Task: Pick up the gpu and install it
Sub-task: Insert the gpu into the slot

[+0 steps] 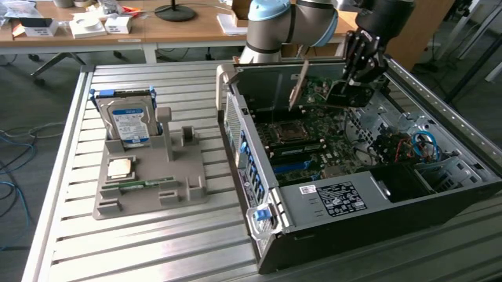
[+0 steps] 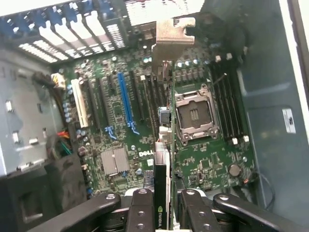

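claw [image 2: 166, 205] gripping NVIDIA-marked gpu [image 2: 162, 166], DELL motherboard [image 2: 205, 162]

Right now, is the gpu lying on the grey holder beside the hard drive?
No, the fingers hold the gpu on edge above the motherboard inside the open computer case.

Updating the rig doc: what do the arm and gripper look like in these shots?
The arm is silver-grey and tubular, with rounded joint housings and a pale blue joint cap. The gripper is black all over. Its fingers are glossy jointed bar links with round pivot pins. I can't make out any markings on it.
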`<state>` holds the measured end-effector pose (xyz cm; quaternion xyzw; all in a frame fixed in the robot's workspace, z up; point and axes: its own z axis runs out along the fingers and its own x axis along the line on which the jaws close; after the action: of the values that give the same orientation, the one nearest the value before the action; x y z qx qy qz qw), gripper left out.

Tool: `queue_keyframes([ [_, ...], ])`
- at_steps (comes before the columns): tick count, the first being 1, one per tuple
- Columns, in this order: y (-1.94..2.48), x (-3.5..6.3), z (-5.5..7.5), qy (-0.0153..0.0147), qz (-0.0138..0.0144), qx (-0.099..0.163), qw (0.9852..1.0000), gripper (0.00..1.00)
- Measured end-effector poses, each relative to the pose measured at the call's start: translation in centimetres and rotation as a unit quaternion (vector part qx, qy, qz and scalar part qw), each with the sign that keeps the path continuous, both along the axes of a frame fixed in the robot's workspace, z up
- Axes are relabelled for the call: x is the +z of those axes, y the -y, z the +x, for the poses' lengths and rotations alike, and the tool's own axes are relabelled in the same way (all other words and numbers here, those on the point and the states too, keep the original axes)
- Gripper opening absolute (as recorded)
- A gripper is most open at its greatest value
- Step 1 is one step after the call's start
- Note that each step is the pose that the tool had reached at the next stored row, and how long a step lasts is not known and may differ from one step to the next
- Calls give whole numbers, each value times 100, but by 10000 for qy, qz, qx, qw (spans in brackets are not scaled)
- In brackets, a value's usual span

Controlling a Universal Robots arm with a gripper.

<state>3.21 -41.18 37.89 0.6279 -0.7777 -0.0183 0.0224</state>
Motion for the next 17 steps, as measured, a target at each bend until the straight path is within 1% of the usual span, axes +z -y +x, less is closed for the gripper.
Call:
queue_keyframes([
  [3,0,0,0,0,0,249,9997,26],
  [4,0,0,0,0,0,282,9996,26],
  [10,0,0,-6,3,0,286,9996,26],
  [12,0,-1,-15,11,0,295,9996,26],
  [17,0,-1,-48,42,-1,329,9994,26],
])
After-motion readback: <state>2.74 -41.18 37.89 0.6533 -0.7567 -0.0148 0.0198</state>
